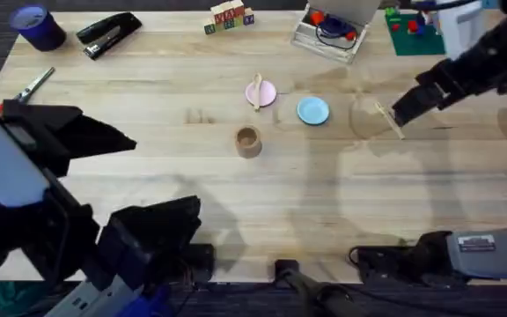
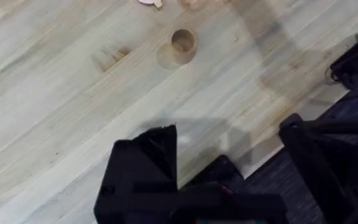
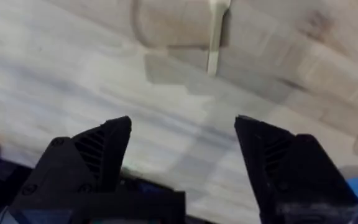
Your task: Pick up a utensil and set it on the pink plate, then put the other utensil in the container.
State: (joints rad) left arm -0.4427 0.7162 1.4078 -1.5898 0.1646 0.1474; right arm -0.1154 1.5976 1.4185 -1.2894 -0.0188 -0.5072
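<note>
So the small pale wooden spoon (image 1: 255,92) is lying across the small round pale pink plate (image 1: 265,93), handle sticking out over the rim. The other one, the small pale wooden fork (image 1: 389,121), is flat on the light wooden bench (image 1: 148,132), to the right of the light blue round plate (image 1: 313,111) and well apart from the small brown wooden cylindrical cup (image 1: 248,141), which stands upright a bit in front of the pink plate.

My right pincer (image 1: 403,112) is right over the fork with its black fingers spread apart. In my right wrist view the fork (image 3: 215,31) sits ahead of the gap between the fingers (image 3: 101,155), not touched, and its far end is cut off so I can't make out the prongs there.

My left pincer (image 2: 225,146) is back near the bench's front edge; its black fingers are spread apart. From there the brown cup (image 2: 183,42) is in view, and just a sliver of the pink plate (image 2: 146,2) at the edge.
</note>
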